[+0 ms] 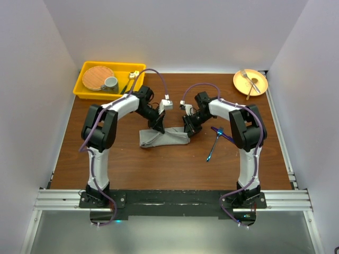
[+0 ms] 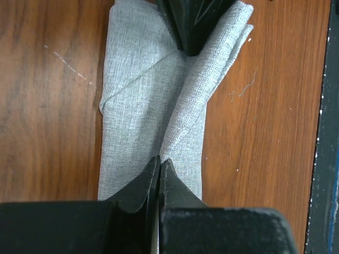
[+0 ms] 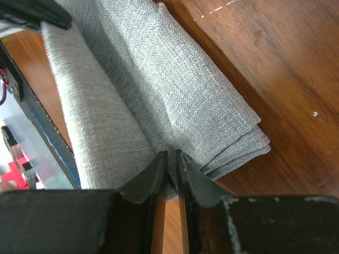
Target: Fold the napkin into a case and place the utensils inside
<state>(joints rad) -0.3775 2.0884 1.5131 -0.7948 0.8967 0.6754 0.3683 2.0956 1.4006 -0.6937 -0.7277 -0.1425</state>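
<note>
Wide brown table (image 1: pixel 132 164) under the overhead camera; left arm (image 1: pixel 103 127) and right arm (image 1: pixel 244 127) both lean in toward the middle; yellow tray (image 1: pixel 95 96) sits out at 11 o'clock, holding a woven round plate (image 1: pixel 97 76), a grey cup (image 1: pixel 110 83) and gold-headed cutlery (image 1: pixel 131 79); an orange plate (image 1: pixel 238 84) lies at 1 o'clock with a silver fork (image 1: pixel 249 79) across it.

Now the napkin (image 1: pixel 164 138): it lies dead centre on the table, folded into a long narrow band; one layer rises as a ridge running between the two pincers, and the left wrist view shows that ridge (image 2: pixel 190 106) crossing the flat layers at a slant; the right wrist view shows stacked folded edges (image 3: pixel 238 148) at 4 o'clock of the fingers.

Left gripper (image 1: pixel 159 126) is near the band's middle, jaws pressed fully together (image 2: pixel 160 161), pinching the ridge of cloth; right gripper (image 1: pixel 189 129) is at the 2 o'clock end, jaws a sliver apart (image 3: pixel 171 156) with cloth bunched between them.

The utensils (image 1: pixel 216 142), blue-handled, lie on bare wood at 3 o'clock of the napkin, apart from it; one is partly under the right arm.
</note>
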